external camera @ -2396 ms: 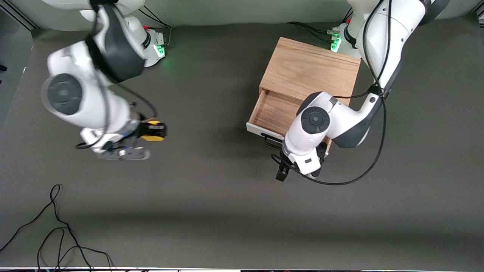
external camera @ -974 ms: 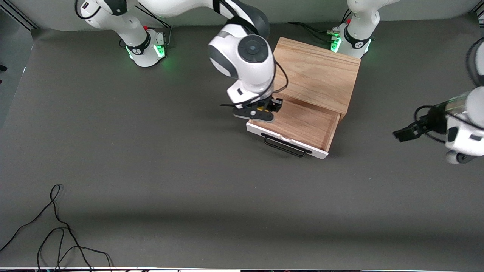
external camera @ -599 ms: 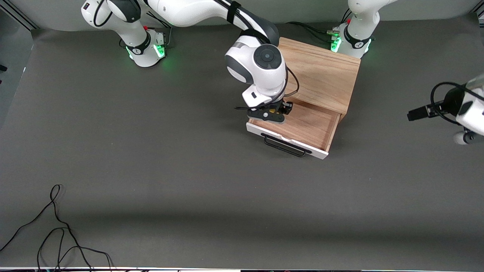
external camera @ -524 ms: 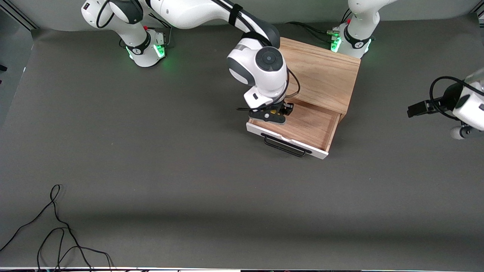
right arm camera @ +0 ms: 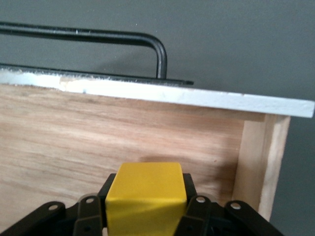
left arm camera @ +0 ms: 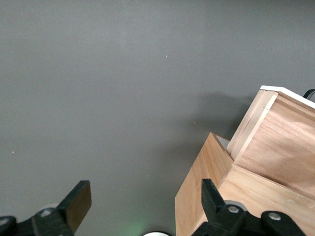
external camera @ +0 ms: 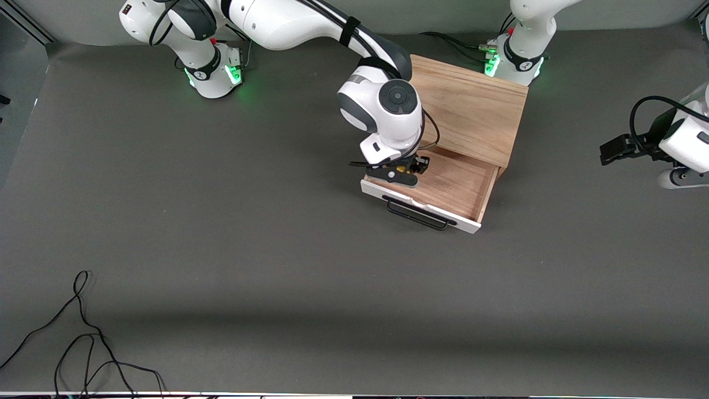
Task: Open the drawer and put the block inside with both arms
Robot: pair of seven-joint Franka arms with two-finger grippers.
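Observation:
The drawer (external camera: 456, 183) stands pulled out of the wooden box (external camera: 468, 102), its white front panel and black wire handle (external camera: 416, 215) facing the front camera. My right gripper (external camera: 407, 169) is shut on the yellow block (external camera: 402, 167) and holds it low over the drawer's wood floor, at the corner toward the right arm's end. In the right wrist view the block (right arm camera: 146, 199) sits between the fingers, with the drawer floor (right arm camera: 98, 132), white panel (right arm camera: 147, 93) and handle (right arm camera: 147, 42) ahead. My left gripper (external camera: 612, 149) is open and empty over bare table at the left arm's end; its wrist view (left arm camera: 142, 206) shows the box (left arm camera: 206, 182).
A loose black cable (external camera: 83, 332) lies on the grey table near the front camera at the right arm's end. The two green-lit arm bases (external camera: 221, 72) (external camera: 512, 55) stand along the table's edge farthest from the front camera, the left arm's right beside the box.
The right gripper carried the block from the right arm's end of the table to the drawer and lowered it in. The left gripper left the handle and swung out to its own end.

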